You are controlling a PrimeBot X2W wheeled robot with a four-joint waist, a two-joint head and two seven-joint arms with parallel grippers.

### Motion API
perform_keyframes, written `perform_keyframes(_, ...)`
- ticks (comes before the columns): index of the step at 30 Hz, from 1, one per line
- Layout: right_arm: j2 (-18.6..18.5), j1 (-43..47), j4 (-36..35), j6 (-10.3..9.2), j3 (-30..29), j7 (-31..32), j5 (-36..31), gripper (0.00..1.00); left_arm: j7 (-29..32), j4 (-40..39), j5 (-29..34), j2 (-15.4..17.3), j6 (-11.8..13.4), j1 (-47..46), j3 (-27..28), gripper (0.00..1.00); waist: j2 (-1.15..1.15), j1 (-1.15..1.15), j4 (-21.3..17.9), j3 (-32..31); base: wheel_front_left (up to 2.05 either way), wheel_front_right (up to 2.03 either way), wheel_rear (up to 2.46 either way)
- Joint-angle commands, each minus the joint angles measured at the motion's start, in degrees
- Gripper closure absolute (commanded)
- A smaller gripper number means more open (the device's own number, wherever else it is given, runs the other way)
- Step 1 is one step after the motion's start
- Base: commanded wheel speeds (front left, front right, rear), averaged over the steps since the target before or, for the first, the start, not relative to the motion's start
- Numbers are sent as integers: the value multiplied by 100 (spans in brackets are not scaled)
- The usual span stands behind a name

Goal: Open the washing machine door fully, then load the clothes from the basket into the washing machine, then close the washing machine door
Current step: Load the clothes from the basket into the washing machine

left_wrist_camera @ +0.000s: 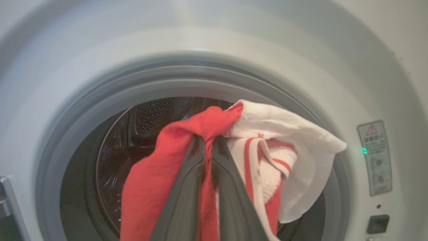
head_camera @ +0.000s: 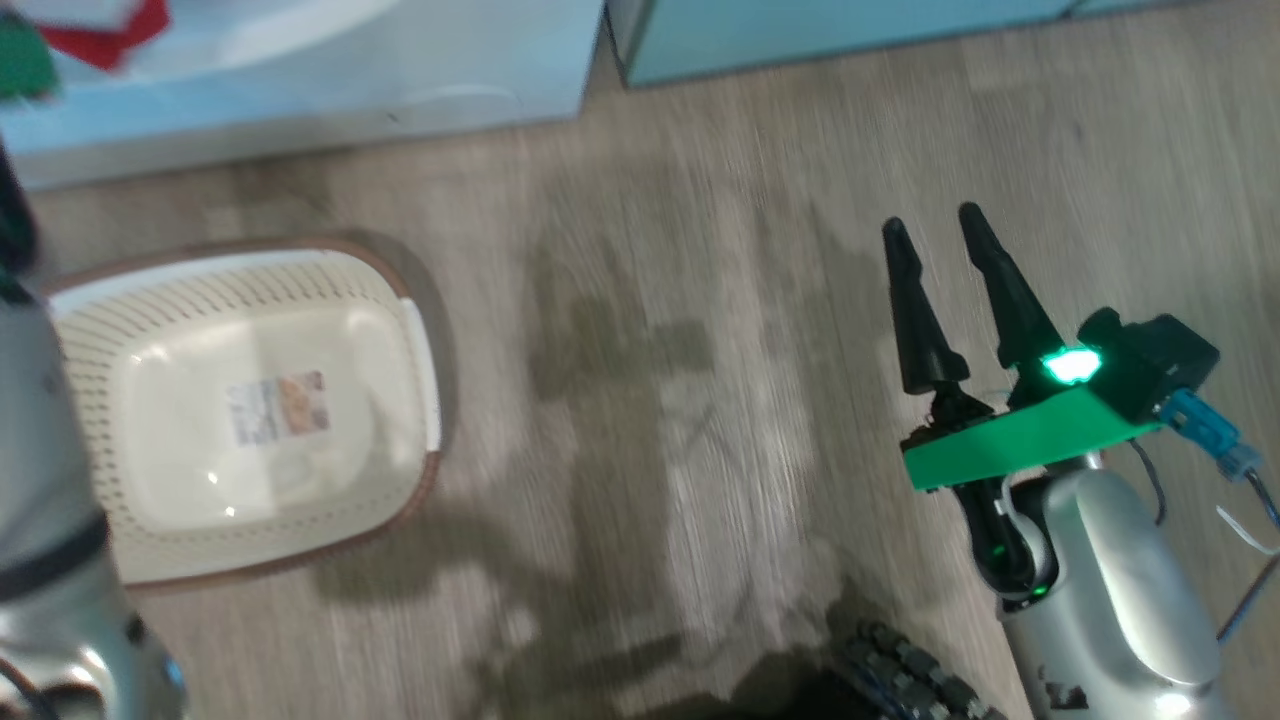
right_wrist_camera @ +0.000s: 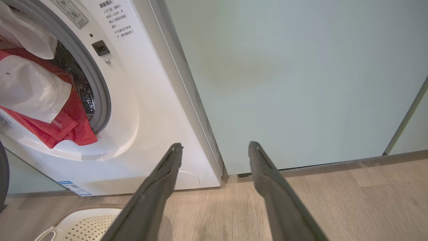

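Well, my left gripper [left_wrist_camera: 208, 139] is clamped on the clothes [left_wrist_camera: 150, 180] at the mouth of the washing machine [left_wrist_camera: 301, 60]. I judge that if I release too early, the hanging red cloth may catch on the grey seal [left_wrist_camera: 83, 110]. Deep room is open in the drum [left_wrist_camera: 140, 120], and my right gripper [right_wrist_camera: 215, 145] is spread apart and empty beside the teal cabinet [right_wrist_camera: 301, 83].

We see soft cloth clothes [left_wrist_camera: 150, 177], a shiny perforated steel drum [left_wrist_camera: 150, 110], a smooth plastic basket [head_camera: 250, 290] and a matt wood-grain floor [head_camera: 700, 250].
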Motion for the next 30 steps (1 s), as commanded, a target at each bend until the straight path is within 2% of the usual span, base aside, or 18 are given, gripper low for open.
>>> perform_keyframes(1,-7,-32,-191,0,176,-53,68,0,-26,-114,34,281,-11,-329,194,100,0,-2,-251,421,0,0,0)
perform_keyframes(4,-7,-74,-219,0,257,-53,145,0,-26,37,67,373,-39,-671,225,100,0,-2,-328,607,0,0,0)
perform_keyframes(8,-7,-172,-290,0,342,-53,288,0,-26,381,197,653,-151,-1333,171,100,0,-2,-479,963,0,0,0)
perform_keyframes(14,-7,-286,-369,0,453,-53,477,0,-26,1121,425,1154,-391,-2346,-127,100,0,-2,-642,1474,0,0,0)
perform_keyframes(23,-7,-382,-417,0,742,-53,704,0,-26,2455,793,1660,-695,-3935,-864,100,0,-2,-806,2004,0,0,0)
perform_keyframes(30,-7,-486,-423,0,861,-53,789,0,-26,2326,904,1694,-452,-5163,-1231,100,0,-2,-880,2161,0,0,0)
